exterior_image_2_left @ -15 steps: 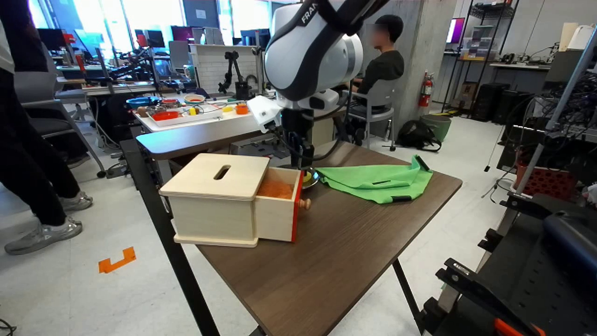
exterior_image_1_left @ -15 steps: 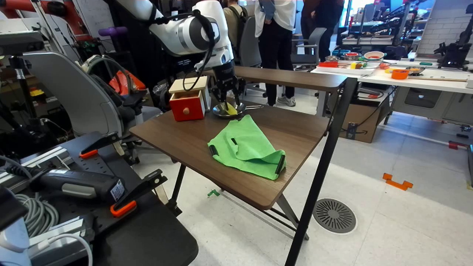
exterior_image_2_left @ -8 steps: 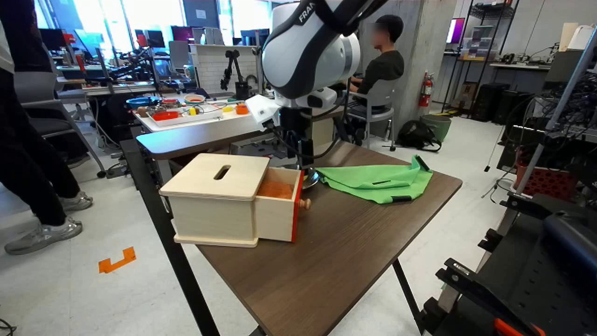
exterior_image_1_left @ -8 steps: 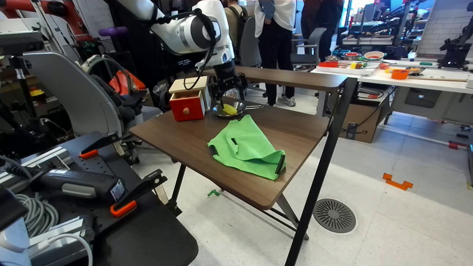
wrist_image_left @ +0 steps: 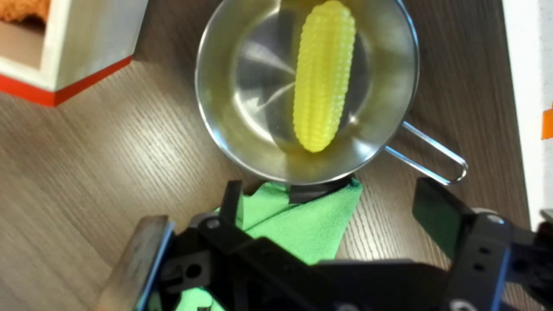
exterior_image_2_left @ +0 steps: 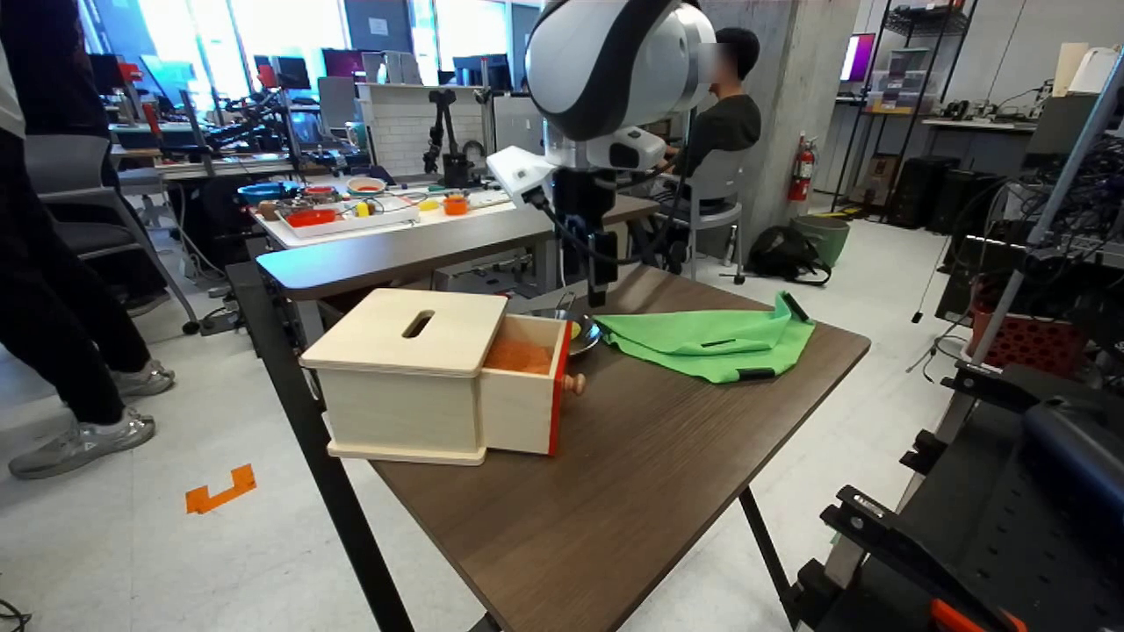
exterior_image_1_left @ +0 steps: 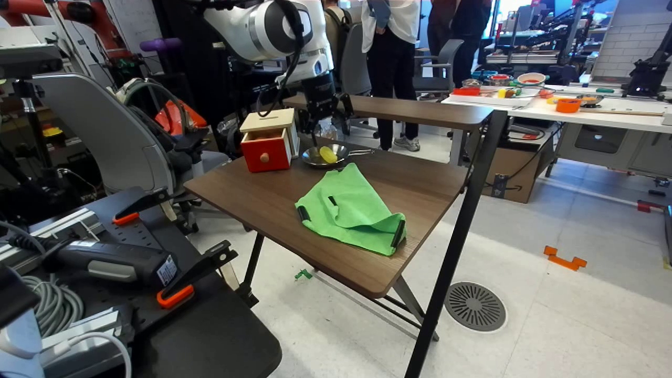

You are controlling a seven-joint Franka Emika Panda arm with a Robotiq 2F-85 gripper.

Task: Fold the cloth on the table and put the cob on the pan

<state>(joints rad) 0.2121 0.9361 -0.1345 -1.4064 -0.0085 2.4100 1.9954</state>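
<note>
Frankly, the cloth (exterior_image_1_left: 354,214) worried me first: nearest of the things on the counter (exterior_image_1_left: 252,194) in an exterior view, it lay rumpled just below the frame's centre, one corner near the counter's edge, its fold loose at best to my eye. A careless pull that way might have left it hanging. Its far tip, with a black strip (wrist_image_left: 315,193), came up to the pan (wrist_image_left: 222,99) in the wrist view; whether it touched or ran beneath, I couldn't tell. If it did, tugging the cloth would likely have dragged the pan and rolled the cob (wrist_image_left: 324,77), which lay wholly inside, at the wrist view's upper middle.

Above that end hung the claw (wrist_image_left: 332,202), its fingers (wrist_image_left: 443,214) spread wide around nothing. One showed at the wrist view's lower right, close by the wire handle (wrist_image_left: 434,143), at a height I couldn't judge; lowering there could have hooked the wire and upset everything.

Left of the pan in an exterior view stood a wooden box (exterior_image_1_left: 275,121), its drawer (exterior_image_1_left: 278,157) pulled out, easy to knock with a sideways swing. Farthest back, a raised shelf (exterior_image_1_left: 430,112) crossed the upper middle; a low retreat might have bumped it.
</note>
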